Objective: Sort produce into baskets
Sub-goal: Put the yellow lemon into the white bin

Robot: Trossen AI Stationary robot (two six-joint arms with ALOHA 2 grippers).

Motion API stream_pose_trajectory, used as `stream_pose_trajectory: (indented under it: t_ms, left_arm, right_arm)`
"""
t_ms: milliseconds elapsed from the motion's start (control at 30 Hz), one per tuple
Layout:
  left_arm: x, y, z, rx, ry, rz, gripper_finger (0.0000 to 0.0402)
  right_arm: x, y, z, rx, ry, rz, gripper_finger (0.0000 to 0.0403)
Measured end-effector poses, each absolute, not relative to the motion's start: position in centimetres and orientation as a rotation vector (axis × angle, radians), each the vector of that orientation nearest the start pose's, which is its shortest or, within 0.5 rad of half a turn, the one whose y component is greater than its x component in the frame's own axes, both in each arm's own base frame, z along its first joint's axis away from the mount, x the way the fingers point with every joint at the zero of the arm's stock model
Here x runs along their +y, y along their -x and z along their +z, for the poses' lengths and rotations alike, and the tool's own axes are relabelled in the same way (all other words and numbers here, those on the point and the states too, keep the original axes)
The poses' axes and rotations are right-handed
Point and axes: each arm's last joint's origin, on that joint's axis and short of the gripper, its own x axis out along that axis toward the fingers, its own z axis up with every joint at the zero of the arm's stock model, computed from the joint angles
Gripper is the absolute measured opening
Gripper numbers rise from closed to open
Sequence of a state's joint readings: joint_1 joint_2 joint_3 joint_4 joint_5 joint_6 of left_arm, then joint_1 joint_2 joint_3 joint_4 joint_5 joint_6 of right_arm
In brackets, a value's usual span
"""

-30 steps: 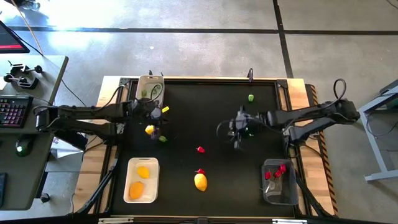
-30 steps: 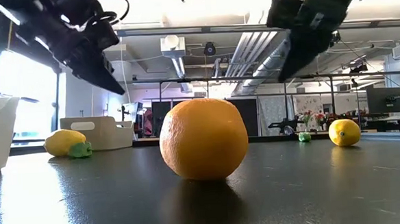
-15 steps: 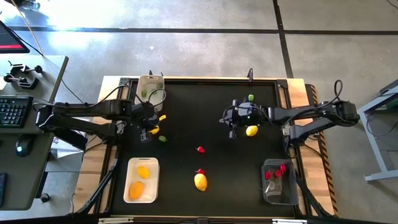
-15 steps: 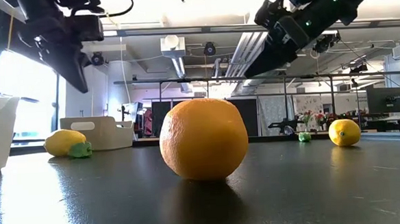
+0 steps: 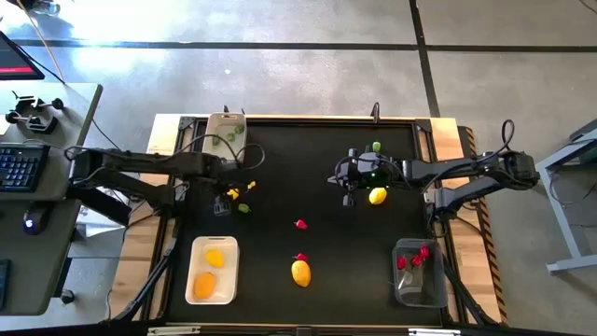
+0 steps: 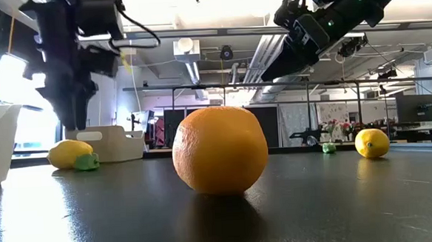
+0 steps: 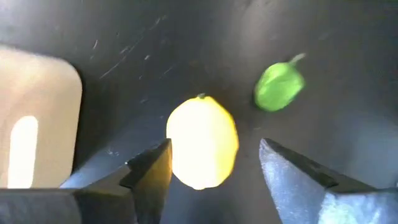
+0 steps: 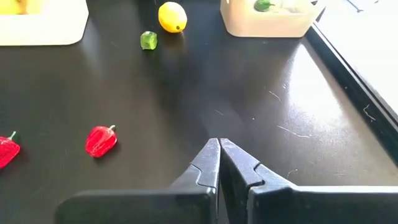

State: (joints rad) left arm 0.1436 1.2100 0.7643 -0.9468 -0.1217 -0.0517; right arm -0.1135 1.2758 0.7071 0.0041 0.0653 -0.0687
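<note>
left gripper (image 7: 214, 165) over lemon (image 7: 202, 141), no legible writing

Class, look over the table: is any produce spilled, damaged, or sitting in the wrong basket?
Nothing stands out. The white tray holds only yellow-orange pieces, the clear bin only red ones; loose produce on the mat looks intact, simply unsorted.

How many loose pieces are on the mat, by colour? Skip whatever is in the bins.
Yellow-orange fruit: 3
Red pieces: 2
Green pieces: 2
Total: 7
</note>
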Motion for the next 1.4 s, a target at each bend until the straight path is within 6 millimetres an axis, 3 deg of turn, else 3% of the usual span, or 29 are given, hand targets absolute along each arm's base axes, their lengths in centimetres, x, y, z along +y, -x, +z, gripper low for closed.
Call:
stream_pose_trajectory:
  t_ms: [200,467,667,833,967,1133,1400]
  left_arm:
    - [3.5,-19.7,18.5,1.501,0.090,0.277,0.0257]
    - [4.4,-20.3,16.7,1.597,0.075,0.283,0.0262]
    - [4.8,-20.8,15.6,1.635,0.068,0.269,0.0245]
    - [4.8,-20.9,15.5,1.647,0.055,0.260,0.0208]
    - [4.7,-20.8,16.4,1.668,0.036,0.237,0.0177]
    - [4.0,-21.0,19.6,1.608,-0.009,0.202,0.0168]
    - [-0.1,-20.6,24.4,1.490,-0.106,-0.037,0.0165]
  right_arm:
    - [-3.2,-26.1,22.2,0.583,0.052,-0.151,0.0000]
    - [-3.2,-26.1,22.2,0.583,0.052,-0.151,0.0000]
    - [-3.2,-26.1,22.2,0.582,0.052,-0.152,0.0000]
    - [-3.2,-26.1,22.2,0.581,0.052,-0.152,0.0000]
    - [-3.2,-26.1,22.3,0.576,0.052,-0.153,0.0000]
    - [-3.2,-26.1,22.3,0.577,0.053,-0.157,0.0000]
    - [-3.2,-26.1,22.3,0.577,0.052,-0.156,0.0000]
